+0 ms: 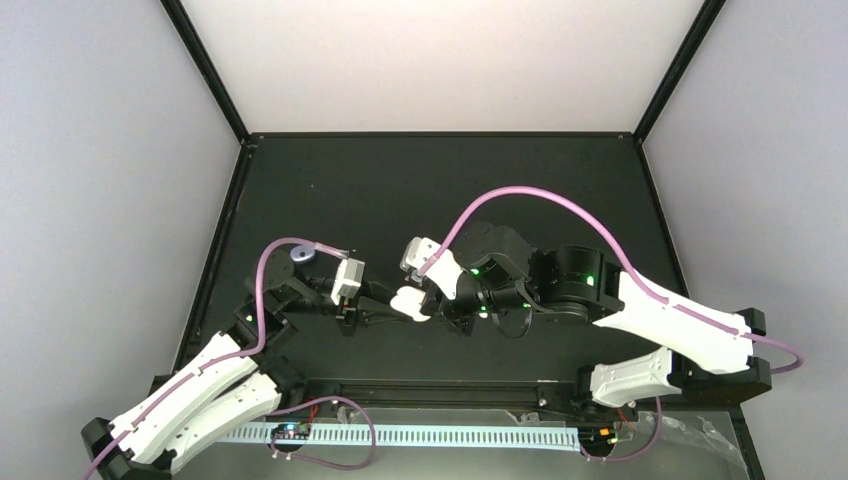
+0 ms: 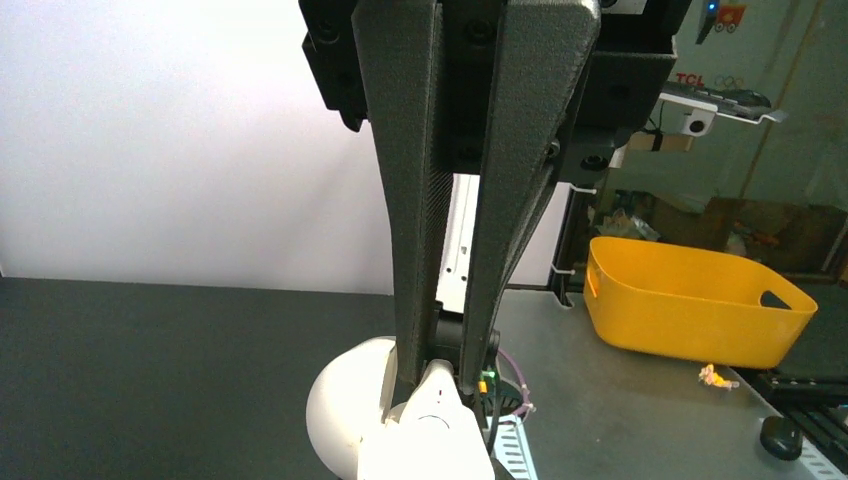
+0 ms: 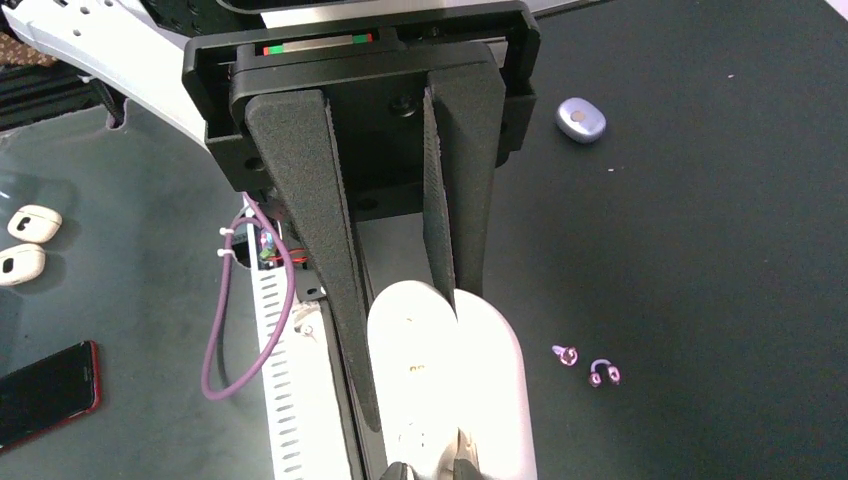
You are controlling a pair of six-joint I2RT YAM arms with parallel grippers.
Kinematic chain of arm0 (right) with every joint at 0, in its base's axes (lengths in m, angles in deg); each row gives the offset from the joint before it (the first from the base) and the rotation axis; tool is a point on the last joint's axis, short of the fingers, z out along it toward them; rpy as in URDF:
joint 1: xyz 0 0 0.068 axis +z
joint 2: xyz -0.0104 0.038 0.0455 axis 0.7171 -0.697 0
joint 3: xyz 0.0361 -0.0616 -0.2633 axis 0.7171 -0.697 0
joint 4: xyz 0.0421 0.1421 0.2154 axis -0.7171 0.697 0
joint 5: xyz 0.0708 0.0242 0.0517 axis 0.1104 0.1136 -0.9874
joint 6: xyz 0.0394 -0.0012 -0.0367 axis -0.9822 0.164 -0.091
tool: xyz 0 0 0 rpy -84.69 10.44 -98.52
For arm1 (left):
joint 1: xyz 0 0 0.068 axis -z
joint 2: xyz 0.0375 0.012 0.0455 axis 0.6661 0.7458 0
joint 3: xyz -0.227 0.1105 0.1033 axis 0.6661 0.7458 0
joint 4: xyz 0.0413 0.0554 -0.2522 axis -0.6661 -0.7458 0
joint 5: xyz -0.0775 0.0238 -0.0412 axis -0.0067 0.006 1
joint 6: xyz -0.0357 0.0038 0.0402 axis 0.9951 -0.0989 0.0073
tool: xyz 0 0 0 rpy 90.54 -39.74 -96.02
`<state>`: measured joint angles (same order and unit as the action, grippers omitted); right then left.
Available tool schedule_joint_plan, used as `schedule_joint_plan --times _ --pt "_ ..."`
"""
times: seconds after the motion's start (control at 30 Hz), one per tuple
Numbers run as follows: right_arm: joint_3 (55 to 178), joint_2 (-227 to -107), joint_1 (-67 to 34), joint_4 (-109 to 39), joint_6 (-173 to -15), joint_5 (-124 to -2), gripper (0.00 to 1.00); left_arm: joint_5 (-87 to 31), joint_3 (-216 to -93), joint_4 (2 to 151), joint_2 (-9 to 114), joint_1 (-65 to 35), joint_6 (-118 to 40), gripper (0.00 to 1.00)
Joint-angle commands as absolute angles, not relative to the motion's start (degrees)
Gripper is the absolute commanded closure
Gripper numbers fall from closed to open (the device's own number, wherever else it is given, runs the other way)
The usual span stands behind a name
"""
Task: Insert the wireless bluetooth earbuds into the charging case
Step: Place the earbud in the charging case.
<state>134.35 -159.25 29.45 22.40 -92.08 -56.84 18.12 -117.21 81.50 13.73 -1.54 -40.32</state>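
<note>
The charging case point(image 3: 495, 385) is glossy white and lies open in two rounded halves. My left gripper point(image 2: 440, 372) is shut on it at one end, holding it just above the black mat point(image 1: 400, 190); its domed lid point(image 2: 345, 415) shows beside the fingers. My right gripper point(image 3: 412, 355) hangs over the case with its jaws a little apart. One fingertip point(image 3: 448, 280) is at the crease between the halves and the other runs along the left half's outer edge, with nothing pinched. Two tiny pale-lavender curled earbuds point(image 3: 566, 354) point(image 3: 603, 374) lie on the mat right of the case.
A lavender pill-shaped pod point(image 3: 580, 120) rests on the mat, seen also near the left arm point(image 1: 300, 254). A perforated cable rail point(image 3: 290, 400) runs along the near edge. Off the mat are a yellow bin point(image 2: 690, 300), a red-edged phone point(image 3: 45, 395) and two white pods point(image 3: 33, 222).
</note>
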Motion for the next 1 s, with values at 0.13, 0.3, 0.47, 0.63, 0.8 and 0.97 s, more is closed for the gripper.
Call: schedule_joint_plan --times 0.13,0.3,0.47,0.63,0.8,0.97 --pt "133.8 -157.0 29.8 21.7 -93.0 -55.0 0.88 17.8 -117.8 83.5 13.5 -1.3 -40.2 0.98" --pt "133.5 -157.0 29.9 21.9 -92.9 -55.4 0.89 17.6 -117.9 83.6 13.5 -1.3 -40.2 0.98" --pt "133.4 -157.6 29.8 22.3 -92.8 -56.3 0.9 17.5 -117.9 83.5 13.3 -1.3 -40.1 0.98" --pt "133.4 -158.1 29.8 22.2 -92.7 -57.0 0.9 17.4 -118.0 83.6 13.2 -1.2 -40.0 0.99" --pt "133.4 -158.8 29.9 21.9 -92.7 -57.7 0.94 17.2 -118.0 83.7 13.1 -1.3 -39.8 0.98" --pt "133.3 -159.2 29.8 21.7 -92.8 -57.8 0.99 17.0 -118.1 84.1 13.0 -1.3 -39.6 0.98"
